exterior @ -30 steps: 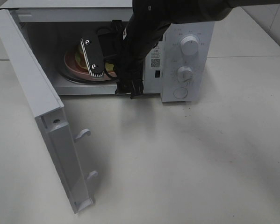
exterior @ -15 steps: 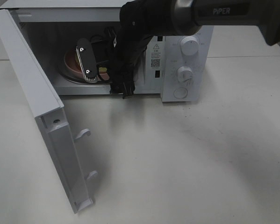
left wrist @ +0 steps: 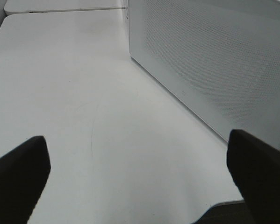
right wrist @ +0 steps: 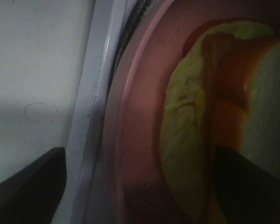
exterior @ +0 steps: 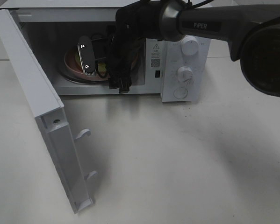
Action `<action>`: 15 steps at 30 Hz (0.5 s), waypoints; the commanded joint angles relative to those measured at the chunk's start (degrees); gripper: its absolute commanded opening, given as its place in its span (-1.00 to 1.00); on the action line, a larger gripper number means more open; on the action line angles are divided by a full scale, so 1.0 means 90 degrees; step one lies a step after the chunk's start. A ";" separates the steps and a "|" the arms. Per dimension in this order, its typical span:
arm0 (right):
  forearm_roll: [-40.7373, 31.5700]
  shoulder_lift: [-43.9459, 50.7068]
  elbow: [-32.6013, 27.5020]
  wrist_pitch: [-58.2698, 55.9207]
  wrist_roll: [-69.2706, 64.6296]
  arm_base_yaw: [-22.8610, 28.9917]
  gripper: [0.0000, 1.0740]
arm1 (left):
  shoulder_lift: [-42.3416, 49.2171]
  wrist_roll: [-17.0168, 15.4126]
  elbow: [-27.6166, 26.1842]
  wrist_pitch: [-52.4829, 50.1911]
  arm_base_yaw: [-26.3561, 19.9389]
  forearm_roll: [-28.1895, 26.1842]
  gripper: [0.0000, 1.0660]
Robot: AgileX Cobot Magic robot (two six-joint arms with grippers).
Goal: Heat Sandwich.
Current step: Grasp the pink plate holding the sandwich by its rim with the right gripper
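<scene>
The sandwich [right wrist: 191, 140], white bread with a tan crust and pale green leaf, lies on the pink plate [right wrist: 140, 116] inside the open microwave [exterior: 177, 51]. My right gripper [exterior: 90, 60] reaches into the cavity over the plate [exterior: 70, 63]. In the right wrist view the right gripper [right wrist: 137, 186] is open, with one dark finger over the sandwich's edge and the other outside the plate's rim. My left gripper [left wrist: 137, 158] is open over bare table with nothing between its fingers. The left arm does not show in the exterior view.
The microwave door [exterior: 32, 93] swings out to the left, its latch hooks [exterior: 82, 134] facing the table. Two knobs [exterior: 190, 45] sit on the control panel at the right. A perforated white panel [left wrist: 210, 60] stands close to the left gripper.
The right gripper has pushed deeper and leftward into the cavity, its wrist turning. The arm's upper link has swung in across the microwave's top. The plate has stayed put.
</scene>
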State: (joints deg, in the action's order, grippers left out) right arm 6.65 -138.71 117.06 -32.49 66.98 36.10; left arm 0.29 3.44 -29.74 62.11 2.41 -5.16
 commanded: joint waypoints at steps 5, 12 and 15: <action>0.0032 -0.0064 0.0070 -0.0216 -0.0057 -0.0019 0.25 | 0.0108 -0.0032 0.0006 -0.0083 0.0000 -0.0006 0.83; -0.0038 -0.0064 0.0057 -0.0516 -0.0057 -0.0013 -0.62 | 0.0108 -0.0032 0.0006 -0.0083 0.0000 -0.0006 0.83; -0.0070 -0.0064 0.0057 -0.0567 -0.0057 -0.0013 -1.00 | 0.0108 -0.0032 0.0006 -0.0083 0.0000 -0.0006 0.83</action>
State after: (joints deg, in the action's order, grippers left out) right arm 6.36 -138.88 117.46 -36.78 67.04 35.98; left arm 0.29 3.44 -29.74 62.11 2.41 -5.16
